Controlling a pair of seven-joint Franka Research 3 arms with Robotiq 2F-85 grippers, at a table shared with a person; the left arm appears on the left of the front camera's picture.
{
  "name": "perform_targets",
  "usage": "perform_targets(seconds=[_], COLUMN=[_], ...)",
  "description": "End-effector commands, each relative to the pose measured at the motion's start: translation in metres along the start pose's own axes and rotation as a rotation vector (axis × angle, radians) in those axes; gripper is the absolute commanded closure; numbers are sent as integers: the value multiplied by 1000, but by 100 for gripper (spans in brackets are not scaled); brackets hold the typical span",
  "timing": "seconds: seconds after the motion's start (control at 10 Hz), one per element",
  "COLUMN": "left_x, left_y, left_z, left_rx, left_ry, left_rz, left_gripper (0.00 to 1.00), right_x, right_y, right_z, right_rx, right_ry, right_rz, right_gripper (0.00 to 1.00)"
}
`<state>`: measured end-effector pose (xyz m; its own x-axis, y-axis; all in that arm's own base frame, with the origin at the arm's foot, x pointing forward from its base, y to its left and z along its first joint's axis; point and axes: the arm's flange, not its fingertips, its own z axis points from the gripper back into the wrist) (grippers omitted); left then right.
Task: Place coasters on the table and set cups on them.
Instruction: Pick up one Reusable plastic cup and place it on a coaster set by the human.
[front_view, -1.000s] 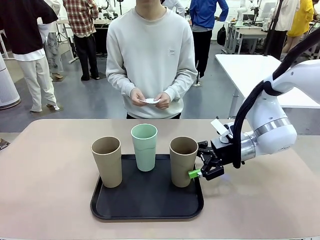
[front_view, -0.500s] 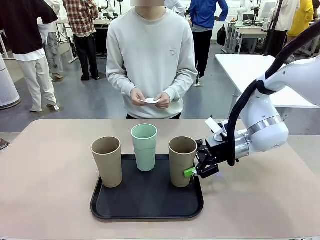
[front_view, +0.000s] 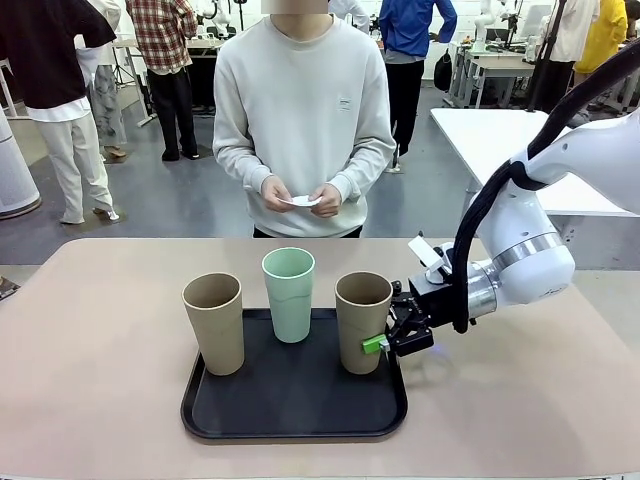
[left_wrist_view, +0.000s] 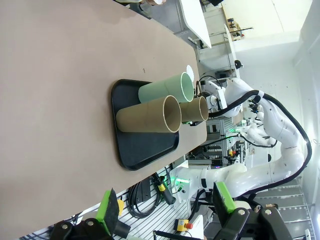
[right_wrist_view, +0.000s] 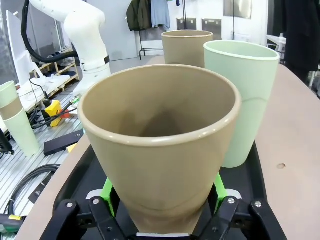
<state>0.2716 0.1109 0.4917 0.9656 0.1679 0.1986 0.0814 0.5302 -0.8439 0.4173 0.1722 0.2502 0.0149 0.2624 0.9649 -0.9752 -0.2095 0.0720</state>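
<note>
On the black tray (front_view: 300, 418): right tan cup (front_view: 363, 318) gripped low on its body by the right gripper (front_view: 380, 340).
Its green pads (right_wrist_view: 108, 190) pressed against both sides of that cup near its base, jaws closed onto it; cup upright, base on the tray. Mint cup (front_view: 288, 292) upright at the tray's far middle, left tan cup (front_view: 213, 322) upright at its left edge; all three apart. Tray sits mid-surface (front_view: 100, 400). Left gripper (left_wrist_view: 165, 207) held well off from the tray, jaws wide, nothing between them. Person at the far side holds a white coaster (front_view: 300, 201) in both hands (front_view: 275, 192).
</note>
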Motion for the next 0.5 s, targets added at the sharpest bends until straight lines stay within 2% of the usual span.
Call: perform_targets(seconds=[0.0, 0.2, 0.4], left_x=[0, 0, 0], left_y=[0, 0, 0], left_z=[0, 0, 0], left_rx=[-12, -12, -12], left_ry=[3, 3, 3], left_rz=[-12, -12, -12], left_gripper=[0, 0, 0], right_x=[7, 29, 86], right_y=[5, 27, 61], right_z=[5, 22, 50], right_rx=[-29, -81, -159], right_ry=[-22, -29, -7], right_rz=[-23, -51, -89], right_gripper=[100, 100, 100])
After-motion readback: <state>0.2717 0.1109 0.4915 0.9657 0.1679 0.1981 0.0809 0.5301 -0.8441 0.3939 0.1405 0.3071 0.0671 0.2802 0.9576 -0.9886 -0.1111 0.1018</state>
